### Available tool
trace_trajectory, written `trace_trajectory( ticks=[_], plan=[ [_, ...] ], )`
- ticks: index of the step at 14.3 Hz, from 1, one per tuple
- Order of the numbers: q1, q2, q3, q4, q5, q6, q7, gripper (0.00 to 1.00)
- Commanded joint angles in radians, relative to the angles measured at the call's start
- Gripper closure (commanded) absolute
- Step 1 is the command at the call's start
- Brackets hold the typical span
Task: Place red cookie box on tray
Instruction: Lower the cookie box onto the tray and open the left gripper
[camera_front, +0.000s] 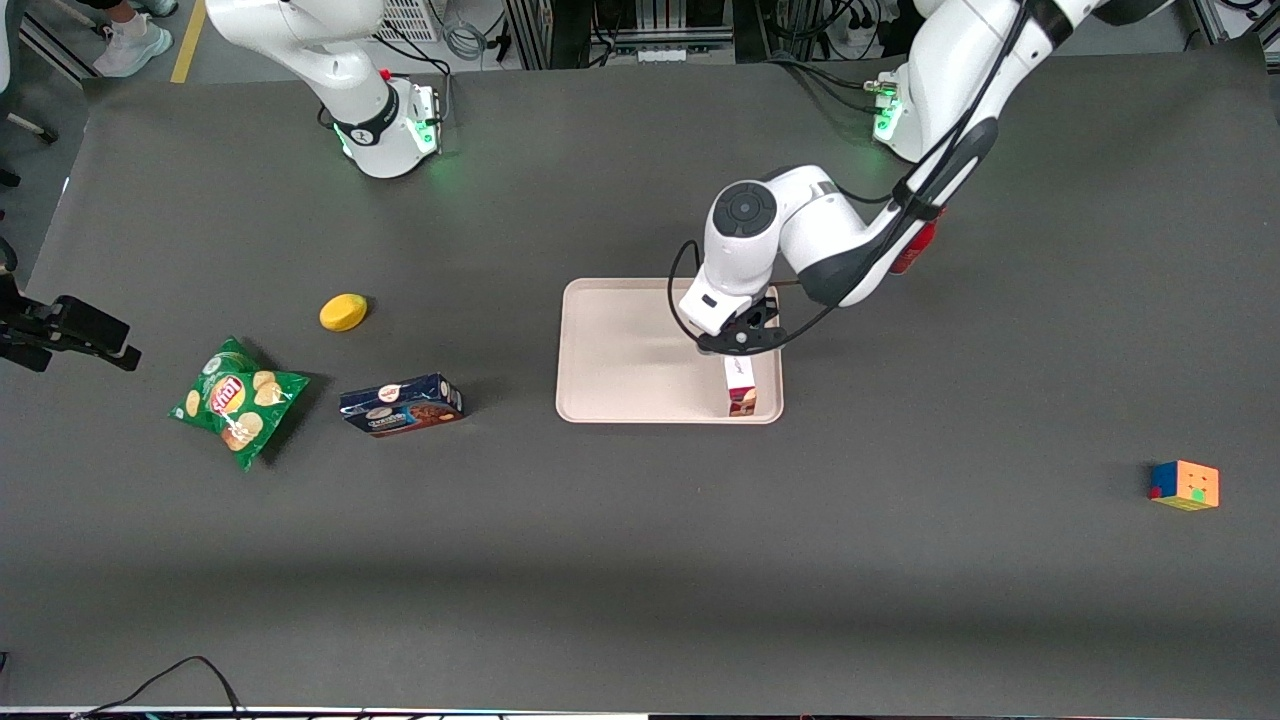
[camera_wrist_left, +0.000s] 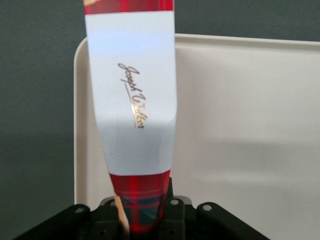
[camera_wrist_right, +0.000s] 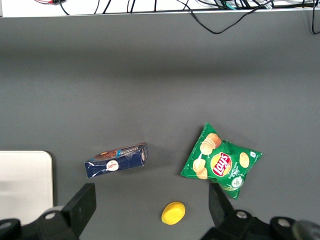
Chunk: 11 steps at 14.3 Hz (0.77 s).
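Note:
The red cookie box (camera_front: 741, 387) is held roughly level by my left gripper (camera_front: 742, 343), which is shut on its plaid end. The box's other end sticks out over the tray (camera_front: 610, 350), by the tray's corner nearest the front camera on the working arm's side. I cannot tell whether it touches the tray floor. In the left wrist view the red cookie box (camera_wrist_left: 132, 100) shows its white label band with gold script. Its plaid end sits pinched in my gripper (camera_wrist_left: 142, 216), with the pale tray (camera_wrist_left: 240, 125) beneath it.
A dark blue cookie box (camera_front: 401, 405), a green chips bag (camera_front: 238, 400) and a yellow oval object (camera_front: 343, 312) lie toward the parked arm's end. A colour cube (camera_front: 1185, 485) sits toward the working arm's end. A red bottle (camera_front: 916, 246) is partly hidden by the arm.

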<state>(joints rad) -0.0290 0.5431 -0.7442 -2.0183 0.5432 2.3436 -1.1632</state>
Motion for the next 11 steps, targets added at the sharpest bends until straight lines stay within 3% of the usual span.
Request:
trace_trajectory(
  ticks=[1,3,5,8,9,10,11],
  plan=[
    [-0.003,0.052,0.011,0.007,0.116,0.042,-0.093,0.83],
    [-0.003,0.058,0.011,0.007,0.126,0.042,-0.095,0.8],
    [-0.005,0.058,0.011,0.006,0.127,0.037,-0.096,0.68],
    [-0.006,0.058,0.009,0.004,0.127,0.026,-0.096,0.31],
    [-0.008,0.057,0.008,0.001,0.127,0.026,-0.096,0.23],
    [-0.009,0.057,0.005,0.001,0.126,0.025,-0.098,0.08],
    [-0.011,0.057,0.005,0.001,0.126,0.022,-0.096,0.0]
  ],
)
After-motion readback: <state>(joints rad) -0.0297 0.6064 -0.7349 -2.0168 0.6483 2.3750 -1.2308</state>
